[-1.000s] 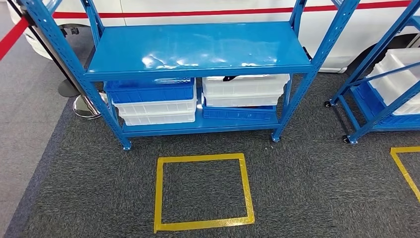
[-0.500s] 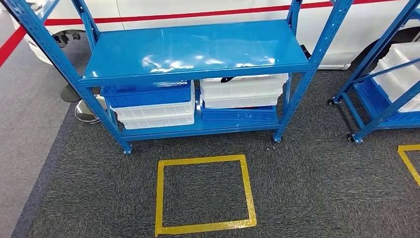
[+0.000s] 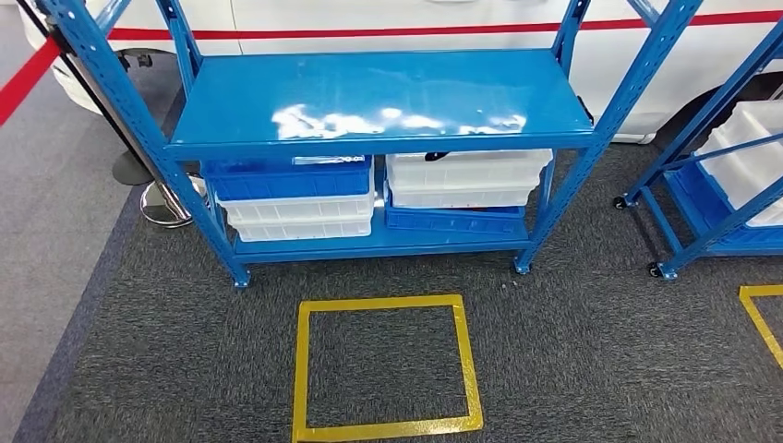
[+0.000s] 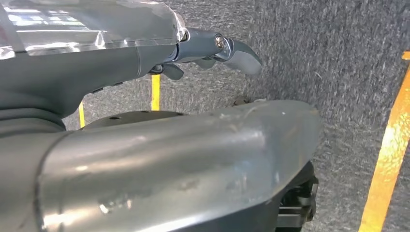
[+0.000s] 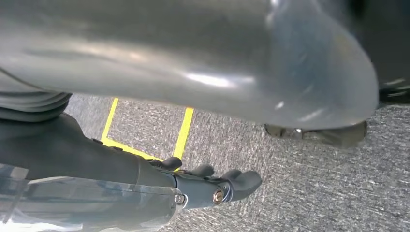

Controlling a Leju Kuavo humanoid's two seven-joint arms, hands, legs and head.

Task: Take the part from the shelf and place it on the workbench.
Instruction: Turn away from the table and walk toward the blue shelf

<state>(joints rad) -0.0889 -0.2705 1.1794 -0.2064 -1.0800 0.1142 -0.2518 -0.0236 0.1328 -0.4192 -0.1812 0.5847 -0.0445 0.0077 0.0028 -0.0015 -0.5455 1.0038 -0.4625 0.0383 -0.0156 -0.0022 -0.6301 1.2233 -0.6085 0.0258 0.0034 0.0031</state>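
A blue metal shelf [image 3: 379,101] stands ahead of me with a bare, shiny upper board. On its lower board stand stacked bins: a blue bin [image 3: 288,177] over white ones on the left, and a white bin [image 3: 466,177] over a blue one on the right. A small dark object [image 3: 434,155] pokes out at the top of the right white bin; I cannot tell what it is. My left hand [image 4: 212,53] hangs over the carpet, fingers stretched out, holding nothing. My right hand [image 5: 212,186] hangs the same way, with nothing in it.
A yellow tape square [image 3: 386,367] marks the dark carpet in front of the shelf. A second blue shelf [image 3: 729,175] with white bins stands on wheels at the right. A post base [image 3: 166,203] and red belt stand at the left, a white vehicle behind.
The whole picture has shifted slightly, so the camera has moved; the shelf and tape square now sit a little lower and to the right. Nothing on the shelf has moved.
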